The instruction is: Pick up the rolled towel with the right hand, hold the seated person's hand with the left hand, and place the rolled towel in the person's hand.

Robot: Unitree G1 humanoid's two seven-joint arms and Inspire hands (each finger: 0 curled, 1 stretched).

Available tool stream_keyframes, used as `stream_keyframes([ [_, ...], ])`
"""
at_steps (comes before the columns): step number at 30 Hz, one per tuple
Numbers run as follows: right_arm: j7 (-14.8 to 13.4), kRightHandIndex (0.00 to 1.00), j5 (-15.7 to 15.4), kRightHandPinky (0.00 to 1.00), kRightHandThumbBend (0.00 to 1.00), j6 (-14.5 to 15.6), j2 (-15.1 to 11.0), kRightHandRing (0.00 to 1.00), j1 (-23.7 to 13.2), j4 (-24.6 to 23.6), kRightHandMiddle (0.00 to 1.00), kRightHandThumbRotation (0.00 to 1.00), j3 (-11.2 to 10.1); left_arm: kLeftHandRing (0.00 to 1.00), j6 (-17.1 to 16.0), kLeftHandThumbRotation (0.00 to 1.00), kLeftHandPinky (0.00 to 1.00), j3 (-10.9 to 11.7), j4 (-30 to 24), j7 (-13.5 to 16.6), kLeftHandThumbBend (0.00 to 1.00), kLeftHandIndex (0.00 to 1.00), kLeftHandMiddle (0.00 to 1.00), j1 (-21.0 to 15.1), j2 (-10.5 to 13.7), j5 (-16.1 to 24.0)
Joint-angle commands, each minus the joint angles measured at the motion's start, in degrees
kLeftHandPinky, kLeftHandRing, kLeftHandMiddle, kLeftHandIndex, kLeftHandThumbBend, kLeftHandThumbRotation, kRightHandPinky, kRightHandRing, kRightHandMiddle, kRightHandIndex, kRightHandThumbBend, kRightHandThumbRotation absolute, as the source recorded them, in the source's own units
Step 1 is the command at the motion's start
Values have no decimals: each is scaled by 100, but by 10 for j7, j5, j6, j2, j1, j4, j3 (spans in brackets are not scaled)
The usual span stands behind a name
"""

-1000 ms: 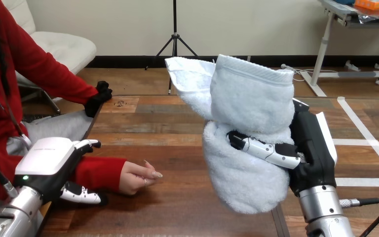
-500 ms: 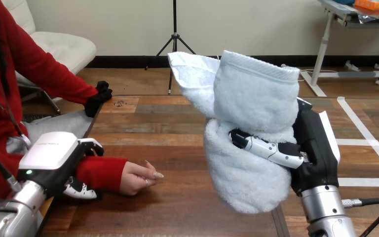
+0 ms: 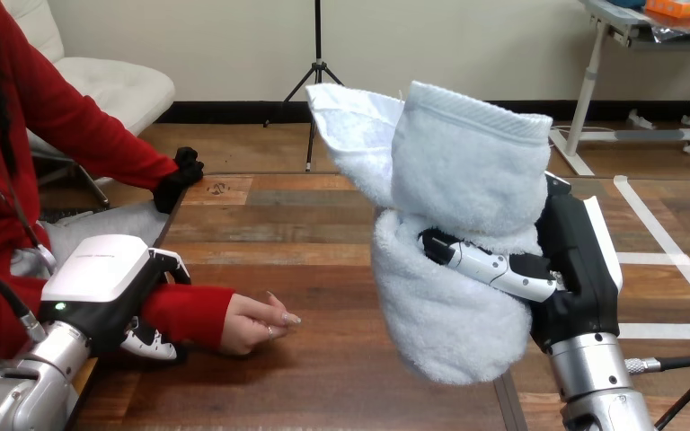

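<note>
- My right hand point(image 3: 575, 269) was gripping the rolled towel point(image 3: 454, 269) round its middle, fingers wrapped across the front, the bundle lifted clear of the worktop point(image 3: 323, 386).
- The towel stood roughly upright, long axis near vertical, with a loose flap sticking out at its top left.
- My left hand point(image 3: 112, 287) sat over the red sleeve point(image 3: 189, 314) just behind the person's hand point(image 3: 256, 323). Its fingers and thumb looked curled round the forearm, though I could not judge how firmly.
- The person's hand rested on the worktop, fingers loosely curled, left of and below the towel, well apart.
- I judged the towel needed carrying leftward and down.
</note>
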Motion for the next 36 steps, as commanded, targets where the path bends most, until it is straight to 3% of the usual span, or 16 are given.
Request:
stream_keyframes([
  [1, 1, 45, 11, 28, 80, -2, 7, 33, -23, -42, 44, 0, -9, 43, 12, 0, 41, 4, -20, 1, 96, 49, 47, -6, 11, 0],
  [36, 2, 44, 23, 30, 81, 14, 15, 36, -37, -31, 45, 0, -10, 36, 12, 0, 35, 13, -61, -6, 94, 40, 40, 16, 5, -13],
])
